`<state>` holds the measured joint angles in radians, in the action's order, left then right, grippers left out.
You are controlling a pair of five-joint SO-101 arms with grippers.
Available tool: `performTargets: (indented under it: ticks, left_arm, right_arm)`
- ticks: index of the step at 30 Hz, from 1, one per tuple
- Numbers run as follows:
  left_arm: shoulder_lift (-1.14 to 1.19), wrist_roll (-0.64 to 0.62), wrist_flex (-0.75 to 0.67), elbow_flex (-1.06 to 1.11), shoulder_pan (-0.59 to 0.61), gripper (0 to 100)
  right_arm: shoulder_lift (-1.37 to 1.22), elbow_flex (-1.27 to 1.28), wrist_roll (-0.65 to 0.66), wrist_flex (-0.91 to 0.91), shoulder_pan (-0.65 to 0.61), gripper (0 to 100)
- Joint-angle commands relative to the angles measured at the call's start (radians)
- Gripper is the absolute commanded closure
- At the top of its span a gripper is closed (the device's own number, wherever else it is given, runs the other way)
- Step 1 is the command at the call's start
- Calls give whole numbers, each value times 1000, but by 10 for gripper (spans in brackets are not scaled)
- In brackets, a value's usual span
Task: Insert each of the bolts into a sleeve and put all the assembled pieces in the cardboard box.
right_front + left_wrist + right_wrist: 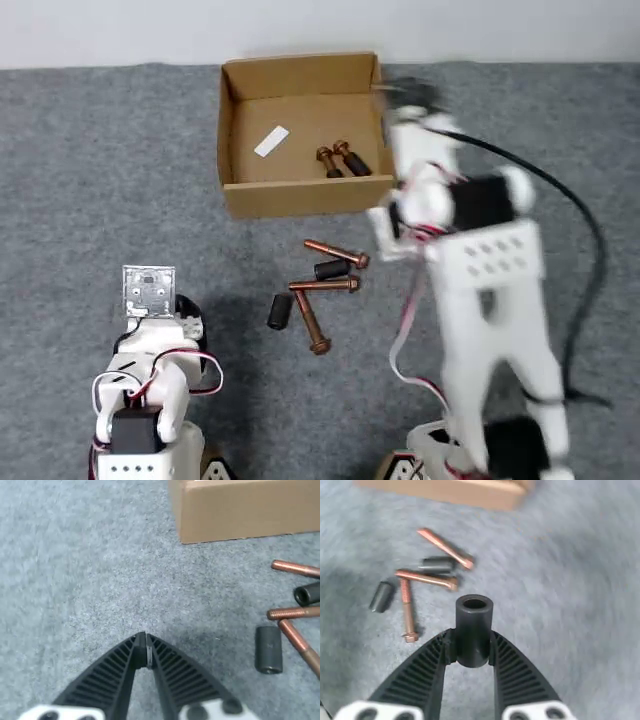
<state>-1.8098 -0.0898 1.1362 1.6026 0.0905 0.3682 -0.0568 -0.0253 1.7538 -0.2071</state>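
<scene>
The grey carpeted desk (90, 180) bore an open brown cardboard box (290, 196) holding two sleeved bolts (340, 160). Three loose copper bolts (323, 285) and two black cylindrical sleeves (280, 311) lay before it. The right hand (470, 641), raised beside these parts, clamped a third black sleeve (474, 617). The left hand (145, 644) was closed and empty, pointing down at the carpet.

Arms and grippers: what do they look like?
The left arm and right arm are white plastic with black motors. The left gripper and right gripper have black ribbed wedge-shaped fingers. Red and white wires loop along both arms; a thick black cable trails from the right arm.
</scene>
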Motion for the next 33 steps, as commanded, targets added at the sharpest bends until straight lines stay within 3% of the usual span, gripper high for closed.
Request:
performTargets:
  ticks: [1,8,17,21,27,33]
  left_arm:
    - [0,20,43,-120,-18,994]
    - [325,17,77,-335,-135,994]
    - [968,34,123,-768,-368,994]
    - [1198,206,172,-918,-450,994]
    - [1482,545,275,-1150,-465,994]
    - [1737,640,356,-1342,-471,984]
  right_arm:
    - [185,137,-84,42,99,990]
    - [513,341,-146,41,205,990]
    - [740,479,-141,39,513,991]
    - [789,525,-140,39,621,991]
    - [875,586,-138,39,634,991]
    - [918,609,-138,39,634,991]
